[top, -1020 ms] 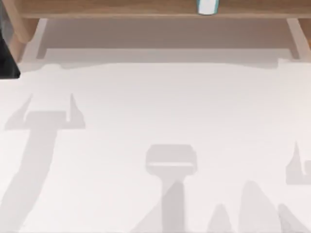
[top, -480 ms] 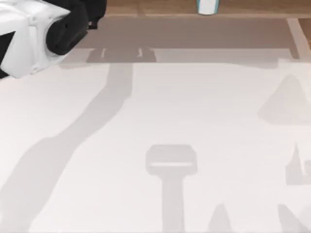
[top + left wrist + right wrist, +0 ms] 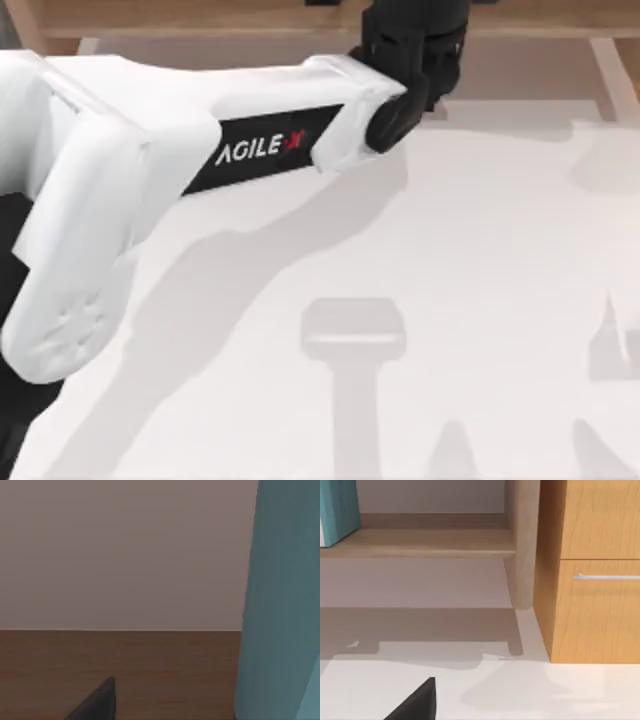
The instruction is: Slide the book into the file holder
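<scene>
Left arm: the AgileX left arm stretches from the near left across the white table to the wooden shelf board at the far edge, its black left gripper over the shelf.

Book: the light-blue book stands upright on the shelf, just beside that gripper; the right wrist view catches it too.

Grip: whether the fingers are spread or clenched cannot be told.

Right arm: parked, facing a wooden drawer cabinet.

Risk: approaching off-centre, a finger could likely topple the thin book.
</scene>
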